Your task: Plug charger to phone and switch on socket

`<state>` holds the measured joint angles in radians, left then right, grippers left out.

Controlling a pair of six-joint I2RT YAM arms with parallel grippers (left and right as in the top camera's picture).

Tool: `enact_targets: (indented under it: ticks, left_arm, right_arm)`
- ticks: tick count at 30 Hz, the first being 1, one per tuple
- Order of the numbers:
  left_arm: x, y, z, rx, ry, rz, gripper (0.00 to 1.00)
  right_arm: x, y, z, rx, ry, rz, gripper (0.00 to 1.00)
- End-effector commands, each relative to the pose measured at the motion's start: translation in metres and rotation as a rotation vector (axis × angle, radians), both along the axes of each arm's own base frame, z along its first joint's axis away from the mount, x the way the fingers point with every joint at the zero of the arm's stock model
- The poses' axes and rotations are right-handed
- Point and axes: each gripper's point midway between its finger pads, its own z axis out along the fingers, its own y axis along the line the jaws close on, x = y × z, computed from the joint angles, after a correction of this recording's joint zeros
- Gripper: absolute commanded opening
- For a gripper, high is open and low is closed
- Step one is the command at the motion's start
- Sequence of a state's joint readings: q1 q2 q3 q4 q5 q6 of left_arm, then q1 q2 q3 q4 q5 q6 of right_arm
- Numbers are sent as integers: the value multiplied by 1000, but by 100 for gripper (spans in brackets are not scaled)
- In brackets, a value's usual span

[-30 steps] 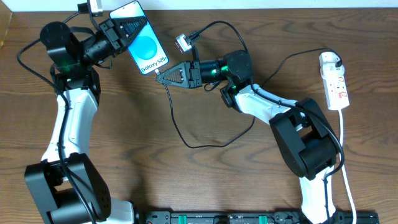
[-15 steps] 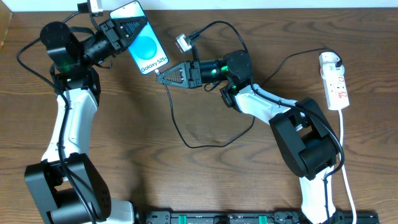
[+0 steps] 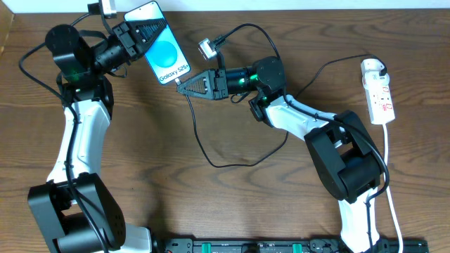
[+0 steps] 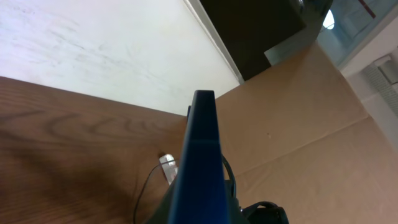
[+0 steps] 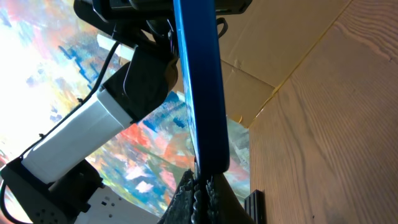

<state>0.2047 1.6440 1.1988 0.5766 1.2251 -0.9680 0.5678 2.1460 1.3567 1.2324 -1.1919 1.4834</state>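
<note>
On the brown wood-grain surface (image 3: 232,204), seen from overhead, the left hand (image 3: 144,33) sits toward 11 o'clock with its black fingers clamped on the upper half of the slim black-edged smartphone (image 3: 163,50). The phone's pale screen faces up and shows a blue circle and the dark words "Galaxy S25" near its lower end. Its long axis runs from 11 o'clock down to 5 o'clock. In the left wrist view it appears only as a narrow blue edge rising against a white wall and brown cardboard. Just at the phone's lower end, the right hand (image 3: 181,86) points toward 9 o'clock, its tapered black fingers pinched narrow on the end of the long thin black charger cable (image 3: 199,140). The plug tip itself is just visible at the phone's lower edge, but whether it is seated in the phone cannot be told. In the right wrist view the fingertips meet directly under the phone's bottom edge. From there the cable drops toward 6 o'clock, loops across the middle of the surface, passes the right arm and arcs on to the top end of the white power strip. Well apart, at the 3 o'clock edge, lies the narrow white power strip (image 3: 380,95) with red switch markings too small to read, a white plug in its top end and a white lead trailing toward 6 o'clock.
</note>
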Motion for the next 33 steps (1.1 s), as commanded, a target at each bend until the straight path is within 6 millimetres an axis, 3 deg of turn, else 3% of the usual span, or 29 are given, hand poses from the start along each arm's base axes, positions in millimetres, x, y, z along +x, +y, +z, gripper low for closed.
enact_targets:
  ticks: [1,8,33]
  left_arm:
    - [-10,-7,5,14,-28,-53,7]
    - [-10,-7,5,14,-28,-53,7]
    - [-1,-1,5,2,-17,9,7]
  right_arm:
    - [15,-1,14,45,0,-78,1]
    - [14,-3,22,74,8,-77,1]
    - [25,-2,25,91,41,-133,1]
